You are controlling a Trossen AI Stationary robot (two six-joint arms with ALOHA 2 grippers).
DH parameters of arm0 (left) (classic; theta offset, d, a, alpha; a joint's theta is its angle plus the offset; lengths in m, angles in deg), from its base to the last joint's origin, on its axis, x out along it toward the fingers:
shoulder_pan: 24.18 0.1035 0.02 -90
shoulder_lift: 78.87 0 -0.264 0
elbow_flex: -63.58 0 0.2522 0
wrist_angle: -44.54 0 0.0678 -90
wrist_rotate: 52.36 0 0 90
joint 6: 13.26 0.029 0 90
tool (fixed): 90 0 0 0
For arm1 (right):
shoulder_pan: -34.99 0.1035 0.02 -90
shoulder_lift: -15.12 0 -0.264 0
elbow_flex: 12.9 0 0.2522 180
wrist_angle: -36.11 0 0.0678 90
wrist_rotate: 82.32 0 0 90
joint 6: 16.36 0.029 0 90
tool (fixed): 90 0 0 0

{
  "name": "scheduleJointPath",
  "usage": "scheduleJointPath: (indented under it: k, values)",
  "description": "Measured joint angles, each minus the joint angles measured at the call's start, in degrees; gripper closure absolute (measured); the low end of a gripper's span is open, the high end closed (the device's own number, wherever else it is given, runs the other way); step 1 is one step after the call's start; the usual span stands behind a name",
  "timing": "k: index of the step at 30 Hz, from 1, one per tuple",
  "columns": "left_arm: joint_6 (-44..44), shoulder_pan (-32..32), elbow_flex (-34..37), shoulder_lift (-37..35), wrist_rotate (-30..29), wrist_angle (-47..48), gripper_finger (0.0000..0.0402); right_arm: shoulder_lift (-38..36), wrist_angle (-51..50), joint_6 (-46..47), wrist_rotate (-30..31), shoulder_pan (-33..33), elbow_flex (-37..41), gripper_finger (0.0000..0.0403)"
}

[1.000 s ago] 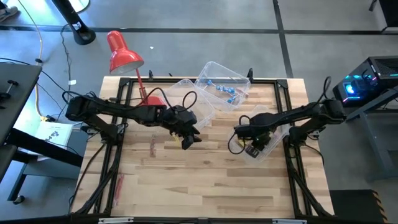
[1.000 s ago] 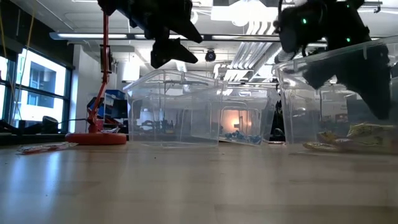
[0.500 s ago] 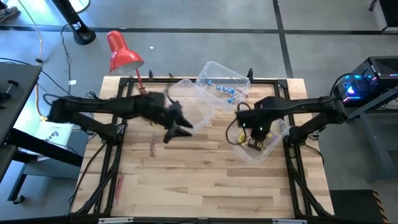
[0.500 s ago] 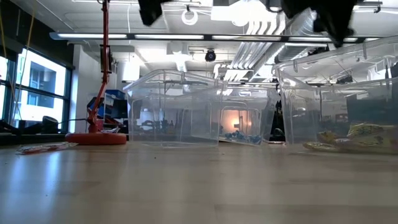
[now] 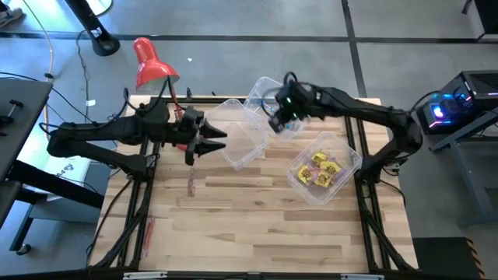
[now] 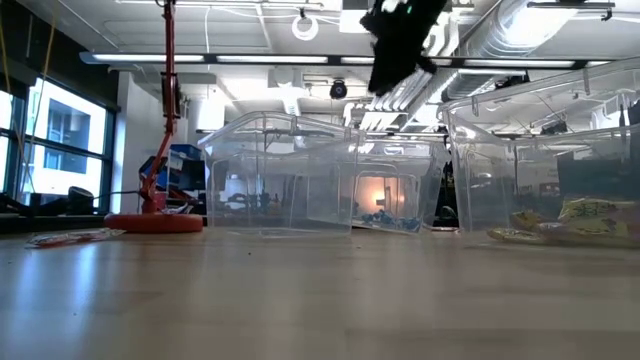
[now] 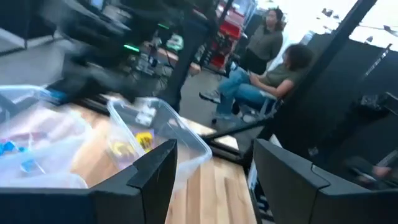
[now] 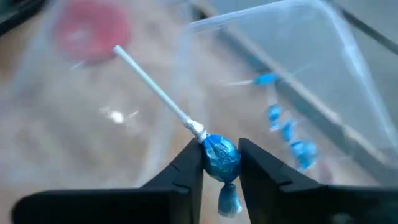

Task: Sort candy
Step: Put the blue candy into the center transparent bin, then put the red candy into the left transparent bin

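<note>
I have a blue lollipop (image 8: 220, 155) pinched by its wrapped head in my right end effector (image 8: 221, 163), fingers nearly shut around it, the white stick poking out ahead. Seen from above, that end effector (image 5: 282, 117) hangs over the far bin (image 5: 268, 87), the one with other blue lollipops (image 8: 287, 132) already lying in it. So I judge this to be the carry-and-drop step for the blue kind.

My left end effector (image 5: 204, 143) waits with its fingers half open and nothing between them, beside the middle bin (image 5: 247, 144) on its lamp (image 5: 154, 66) side. The yellow packets (image 5: 320, 169) sit in the near right bin (image 5: 342, 159). A slim pink stick (image 5: 190, 183) lies on the bare bench (image 5: 257, 225) just in front of my left end effector, and another red one (image 5: 147, 231) lies near the left front edge; both are unsorted.

Next I should make sure the lollipop is well inside the far bin's rim, then open my fingers so it falls among its own kind. The long stick could catch the wall, so I would want it clear before letting go.
</note>
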Motion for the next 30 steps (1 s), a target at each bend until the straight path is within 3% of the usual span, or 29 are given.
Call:
scheduleJointPath:
  k: [7, 14, 21, 30]
  values:
    - [-1.22, -5.18, 0.0, 2.46, -3.78, 2.95, 0.0195, 8.42, 3.95, -1.6, -1.59, -9.98, 0.04, 0.0259]
    - [-1.82, -8.39, 0.02, 5.94, -10.79, 4.24, 0.0195, 11.97, 3.77, -3.76, -2.07, -12.59, 0.07, 0.0244]
    - [-2.48, -6.84, 0.02, 11.7, -22.58, 6.03, 0.0195, 5.14, 2.76, -5.83, -4.14, -10.54, 0.07, 0.0243]
    - [-4.3, -3.95, 0.07, 24.71, -15.46, 6.26, 0.0218, -6.71, -6.48, 1.97, -8.53, -3.64, 0.05, 0.0243]
